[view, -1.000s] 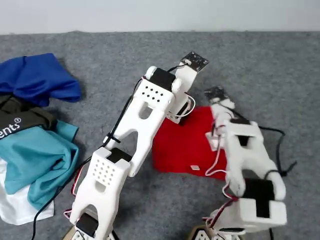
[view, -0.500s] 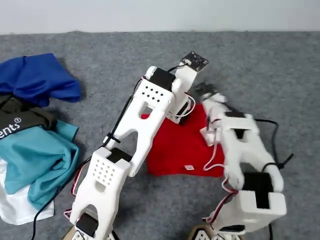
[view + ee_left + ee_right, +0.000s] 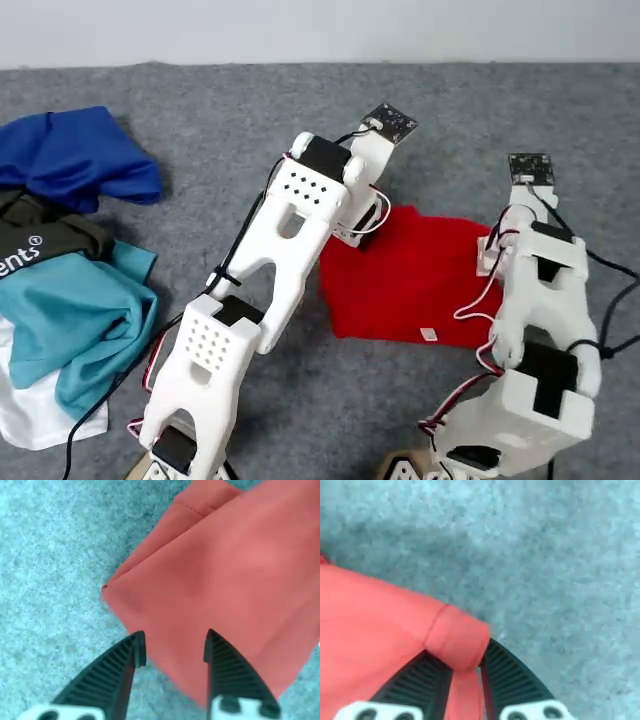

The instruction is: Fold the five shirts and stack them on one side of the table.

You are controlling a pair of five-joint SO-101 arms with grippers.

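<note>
A red shirt (image 3: 410, 280) lies partly folded on the grey carpet between the two arms. My left gripper (image 3: 172, 647) is open, its dark fingers spread over a corner of the red shirt (image 3: 225, 570); in the high view the left gripper (image 3: 362, 225) sits at the shirt's far left corner. My right gripper (image 3: 465, 667) is shut on a rolled hem of the red shirt (image 3: 380, 630), and in the high view the right gripper (image 3: 492, 255) is at the shirt's right edge. A small white label (image 3: 428, 334) shows near the shirt's front edge.
At the left side a pile of loose shirts: blue (image 3: 80, 155), dark with white print (image 3: 45, 240), teal (image 3: 80, 320) and white (image 3: 30, 415). Grey carpet (image 3: 500, 110) lies bare behind and right of the arms. Cables hang along both arms.
The right arm swung to the right with the red shirt's edge in its gripper, pulling the shirt wider and to the right. The left arm stayed still.
</note>
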